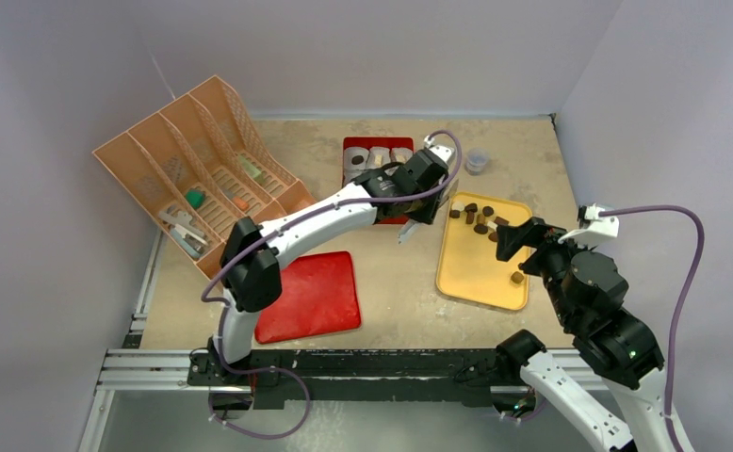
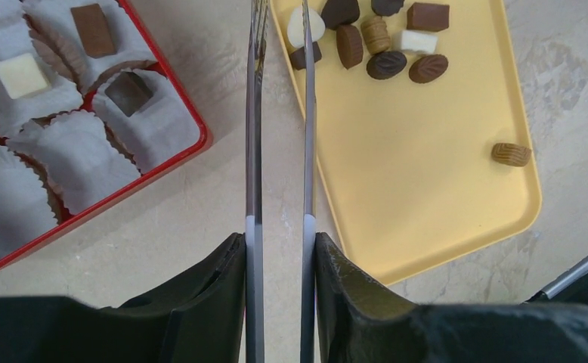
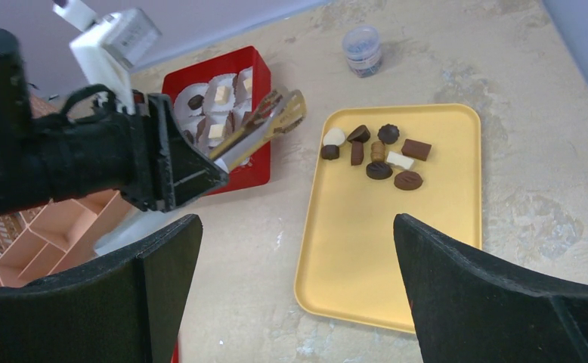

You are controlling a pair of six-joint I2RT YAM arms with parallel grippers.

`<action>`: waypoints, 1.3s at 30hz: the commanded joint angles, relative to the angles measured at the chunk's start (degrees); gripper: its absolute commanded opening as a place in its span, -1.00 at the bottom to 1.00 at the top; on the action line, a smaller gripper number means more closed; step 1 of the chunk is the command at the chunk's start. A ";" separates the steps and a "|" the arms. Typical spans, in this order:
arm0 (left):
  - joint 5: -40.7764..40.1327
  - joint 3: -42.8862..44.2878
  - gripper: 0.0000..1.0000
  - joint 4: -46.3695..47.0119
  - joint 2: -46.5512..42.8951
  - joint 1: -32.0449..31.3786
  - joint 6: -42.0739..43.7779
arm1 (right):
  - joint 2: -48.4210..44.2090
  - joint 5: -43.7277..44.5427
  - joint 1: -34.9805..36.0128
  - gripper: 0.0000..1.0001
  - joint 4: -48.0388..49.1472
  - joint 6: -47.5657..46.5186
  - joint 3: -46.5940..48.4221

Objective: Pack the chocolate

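The chocolate lies mostly in a cluster (image 2: 385, 64) at the far end of a yellow tray (image 2: 427, 197), also seen from above (image 1: 476, 218) and in the right wrist view (image 3: 378, 155). One tan piece (image 2: 511, 154) lies apart. A red box (image 2: 177, 162) of white paper cups holds a brown (image 2: 93, 29), a white (image 2: 20, 74) and a dark piece (image 2: 128, 92). My left gripper (image 2: 279, 242) is shut on metal tongs (image 2: 255, 113); their tips are empty, over the tray's left edge by the cluster. My right gripper (image 3: 298, 280) is open and empty above the tray's right edge.
A small grey jar (image 1: 477, 161) stands behind the tray. An orange divided rack (image 1: 193, 169) with small items is at the back left. A red flat lid (image 1: 311, 294) lies near the left arm's base. Walls close in on three sides.
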 commanded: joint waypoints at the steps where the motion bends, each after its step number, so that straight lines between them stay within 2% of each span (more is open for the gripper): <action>1: 0.27 3.48 -0.32 2.84 1.97 -0.82 2.12 | -0.77 1.37 0.05 0.98 1.57 -0.39 1.51; 11: 6.89 3.07 -0.31 6.21 6.15 -2.56 1.71 | -0.61 2.01 0.04 0.97 1.36 -0.68 1.52; 32: 7.45 3.10 -0.30 10.15 11.04 -3.29 -0.33 | -0.32 2.79 0.00 0.98 1.48 -1.79 1.46; 39: 7.17 2.89 -0.56 9.70 10.10 -3.33 -0.44 | -0.32 2.82 0.00 0.98 1.52 -1.74 1.09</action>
